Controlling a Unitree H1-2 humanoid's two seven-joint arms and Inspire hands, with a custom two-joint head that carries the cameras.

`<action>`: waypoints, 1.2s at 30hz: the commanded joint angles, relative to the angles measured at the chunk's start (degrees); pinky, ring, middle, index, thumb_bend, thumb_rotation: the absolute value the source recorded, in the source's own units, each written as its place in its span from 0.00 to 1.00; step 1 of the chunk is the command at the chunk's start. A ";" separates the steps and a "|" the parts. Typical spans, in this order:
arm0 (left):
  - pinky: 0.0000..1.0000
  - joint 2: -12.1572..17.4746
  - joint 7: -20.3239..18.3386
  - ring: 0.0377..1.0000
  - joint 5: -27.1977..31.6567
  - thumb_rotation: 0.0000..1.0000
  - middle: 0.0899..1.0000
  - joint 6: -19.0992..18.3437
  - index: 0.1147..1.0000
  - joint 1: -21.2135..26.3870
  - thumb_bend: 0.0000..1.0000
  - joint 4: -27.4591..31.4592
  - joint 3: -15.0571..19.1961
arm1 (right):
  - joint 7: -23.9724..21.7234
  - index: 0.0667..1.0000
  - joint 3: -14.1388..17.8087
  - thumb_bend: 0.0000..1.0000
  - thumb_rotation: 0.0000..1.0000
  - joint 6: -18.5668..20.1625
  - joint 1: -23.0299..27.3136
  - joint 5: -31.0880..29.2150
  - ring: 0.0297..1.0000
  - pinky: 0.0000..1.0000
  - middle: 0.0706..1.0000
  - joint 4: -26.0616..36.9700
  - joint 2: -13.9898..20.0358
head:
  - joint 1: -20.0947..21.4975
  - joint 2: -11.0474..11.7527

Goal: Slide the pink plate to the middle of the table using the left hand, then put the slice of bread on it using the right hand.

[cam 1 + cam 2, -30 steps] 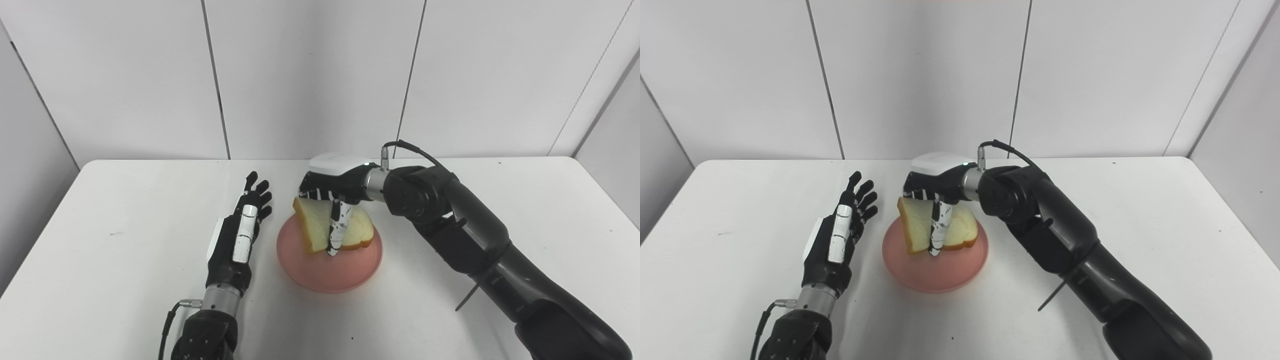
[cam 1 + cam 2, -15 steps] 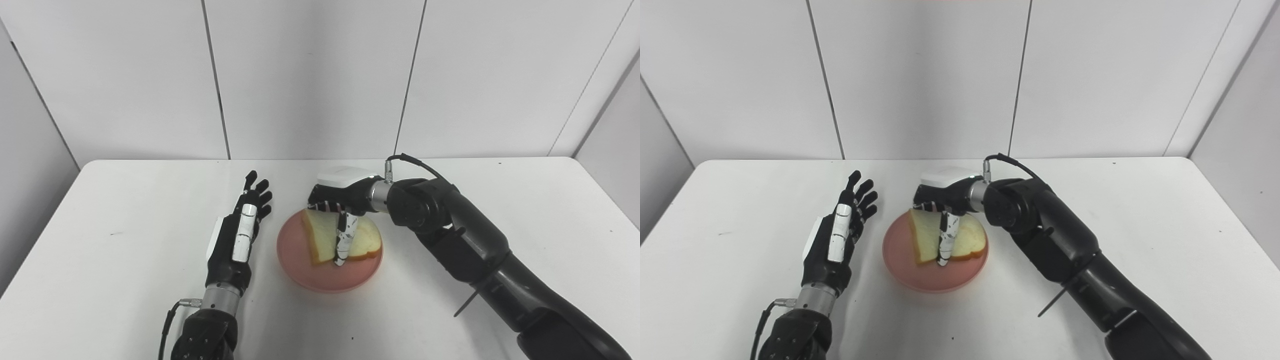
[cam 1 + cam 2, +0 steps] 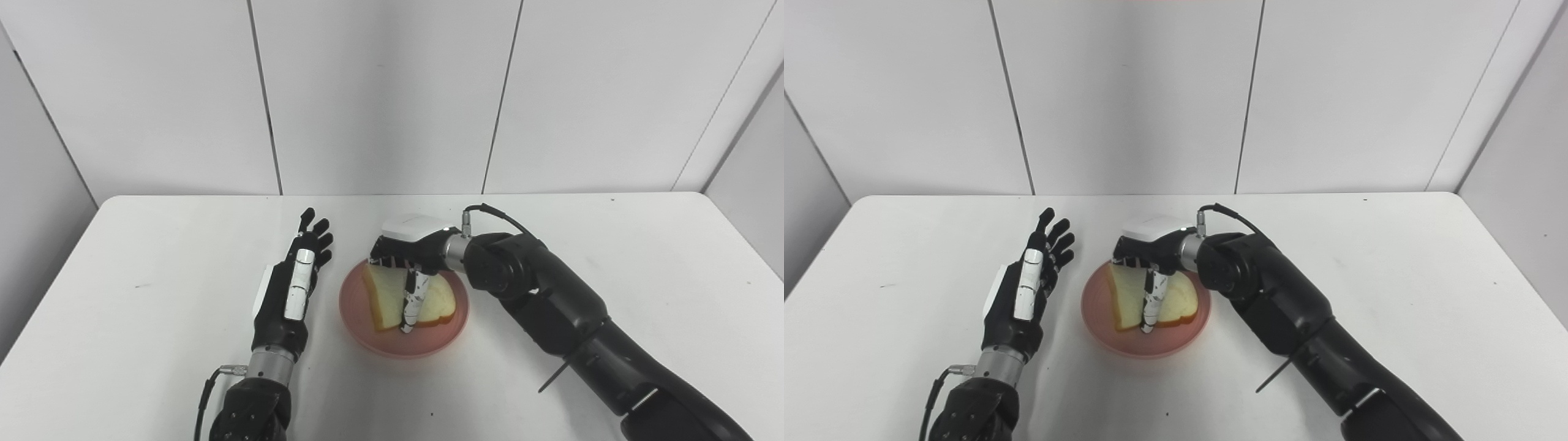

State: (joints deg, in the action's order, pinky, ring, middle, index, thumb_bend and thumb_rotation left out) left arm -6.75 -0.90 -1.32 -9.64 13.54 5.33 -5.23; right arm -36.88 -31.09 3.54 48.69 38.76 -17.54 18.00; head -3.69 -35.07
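Note:
The pink plate [image 3: 367,334] sits near the middle of the white table [image 3: 122,257]. A slice of bread [image 3: 384,296] with a brown crust lies on it, still slightly tilted. My right hand [image 3: 407,248] reaches over the plate's far edge, shut on the bread: its thumb [image 3: 411,300] points down against the near face of the slice while the other fingers are curled behind the bread. My left hand [image 3: 294,282] rests on edge just left of the plate, open with fingers stretched out, apart from the rim.
The right forearm [image 3: 551,306] crosses the table from the lower right. White wall panels [image 3: 380,92] rise behind the table's back edge. Bare tabletop lies at far left [image 3: 876,306] and far right [image 3: 1427,275].
The right hand has lowered the bread from a raised, tilted position down onto the pink plate and shifted slightly left. The left hand has not moved.

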 commanded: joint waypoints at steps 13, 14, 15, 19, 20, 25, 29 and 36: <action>0.92 -0.89 0.83 0.93 -0.76 0.97 0.94 -0.91 0.95 2.40 0.76 3.44 -0.42 | 2.08 0.46 1.54 0.52 0.00 -1.80 3.44 -1.16 0.49 0.54 0.47 0.83 -0.35 | -0.38 -0.34; 0.92 -0.91 0.87 0.93 -0.73 0.97 0.94 -0.96 0.95 2.39 0.76 3.46 -0.42 | 1.74 0.46 1.37 0.52 0.08 -1.49 3.53 -0.93 0.56 0.57 0.57 0.99 -0.24 | -0.38 -0.34; 0.92 -0.92 0.86 0.93 -0.64 0.97 0.94 -1.04 0.95 2.36 0.76 3.53 -0.42 | 1.26 0.46 0.99 0.52 0.11 -0.80 3.62 -0.15 0.59 0.59 0.61 1.43 -0.04 | -0.38 -0.34; 0.93 -0.58 0.40 0.93 -0.22 0.97 0.95 -0.86 0.96 2.42 0.76 3.59 -0.40 | -2.18 0.71 -0.75 0.80 0.15 2.91 4.05 4.20 0.68 0.67 0.70 4.07 0.75 | -0.30 -0.54; 0.93 -0.57 0.38 0.93 -0.18 0.97 0.95 -0.92 0.96 2.43 0.76 3.65 -0.38 | -3.70 0.73 -1.30 0.83 0.18 3.72 4.22 5.45 0.71 0.70 0.72 5.09 1.13 | -0.21 -0.60; 0.93 -0.49 0.30 0.93 -0.16 0.98 0.95 -1.02 0.96 2.49 0.76 3.75 -0.38 | -9.09 0.79 -2.07 0.91 0.25 5.33 4.86 7.54 0.79 0.79 0.80 7.39 2.15 | -0.17 -0.69; 0.93 -0.53 0.35 0.93 -0.12 0.97 0.95 -1.17 0.96 2.36 0.76 4.03 -0.32 | -11.63 0.81 -2.02 0.94 0.27 5.98 4.97 7.91 0.80 0.81 0.82 7.70 2.51 | 0.05 -0.99; 0.93 -0.16 -0.16 0.93 0.37 0.97 0.95 -1.04 0.96 2.51 0.77 3.77 -0.15 | -13.96 0.82 -2.14 0.97 0.27 6.19 5.64 8.48 0.82 0.79 0.84 7.52 2.74 | 0.30 -1.09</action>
State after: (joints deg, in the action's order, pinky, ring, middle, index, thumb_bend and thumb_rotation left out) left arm -6.91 -0.89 -1.22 -11.61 13.58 7.12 -5.28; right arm -50.61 -33.80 8.53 50.58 46.39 -11.32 20.22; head -3.52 -36.21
